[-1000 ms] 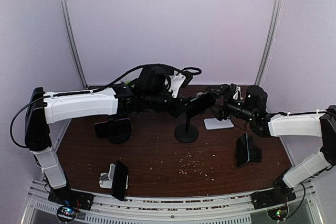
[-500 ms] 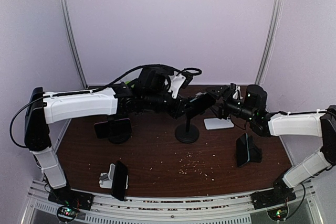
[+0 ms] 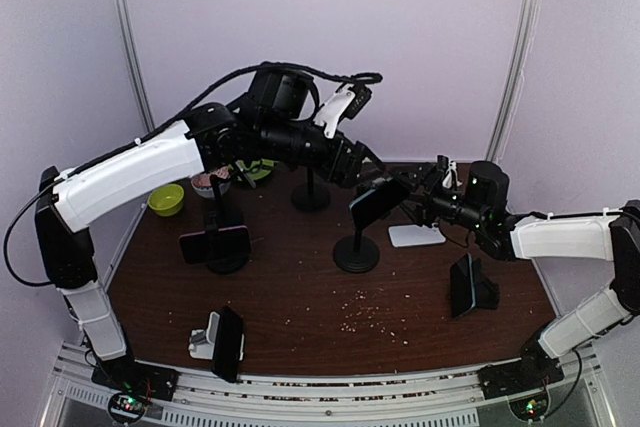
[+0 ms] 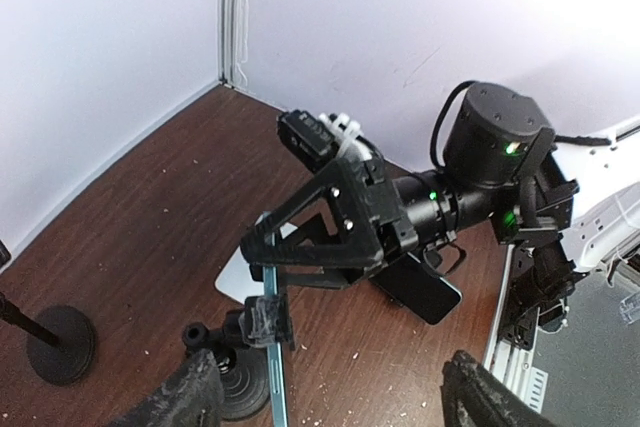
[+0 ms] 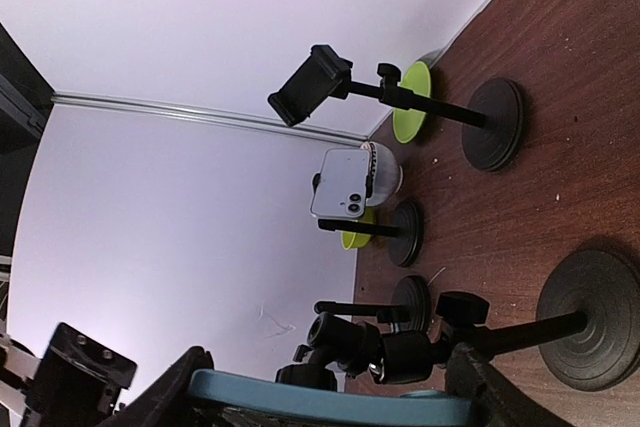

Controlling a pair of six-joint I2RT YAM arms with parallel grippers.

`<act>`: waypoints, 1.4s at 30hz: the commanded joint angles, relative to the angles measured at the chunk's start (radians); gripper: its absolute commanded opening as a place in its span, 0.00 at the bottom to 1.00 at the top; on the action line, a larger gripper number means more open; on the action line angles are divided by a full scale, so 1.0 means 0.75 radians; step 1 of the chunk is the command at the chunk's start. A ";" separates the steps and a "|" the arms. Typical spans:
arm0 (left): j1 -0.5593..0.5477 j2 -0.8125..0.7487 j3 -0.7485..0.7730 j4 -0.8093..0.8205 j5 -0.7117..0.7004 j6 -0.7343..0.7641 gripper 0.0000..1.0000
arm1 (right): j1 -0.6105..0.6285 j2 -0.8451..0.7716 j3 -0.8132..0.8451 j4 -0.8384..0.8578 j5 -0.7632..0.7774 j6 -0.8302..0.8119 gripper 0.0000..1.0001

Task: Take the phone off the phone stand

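Dark teal-edged phone (image 3: 377, 203) on stand (image 3: 355, 253), right claw (image 5: 328, 387) clamping it, left claw (image 4: 330, 389) wide

phone (image 3: 375, 202): dark slab with a light blue edge, sitting sideways up in the stand's clamp and tilted a bit, left end lower from the top view
phone stand (image 3: 355, 252): black, round flat base, skinny pole leaning slightly, clamp head on top
spot: stand's base is planted around the middle of the brown table (image 3: 300, 317)
hold: phone pretty much fills the gap between the right pincer (image 5: 320, 387) fingers, end to end
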 commanded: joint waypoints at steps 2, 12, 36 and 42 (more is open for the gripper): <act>0.031 0.175 0.270 -0.269 0.020 0.063 0.78 | 0.007 0.016 0.012 -0.009 -0.039 -0.128 0.47; 0.064 0.346 0.428 -0.363 0.077 0.057 0.79 | 0.007 0.023 0.012 0.005 -0.086 -0.167 0.46; 0.066 0.419 0.408 -0.223 0.115 -0.007 0.39 | 0.013 -0.014 0.070 -0.187 -0.068 -0.325 0.41; 0.066 0.408 0.383 -0.218 0.088 -0.005 0.08 | 0.013 -0.033 0.112 -0.277 -0.051 -0.380 0.39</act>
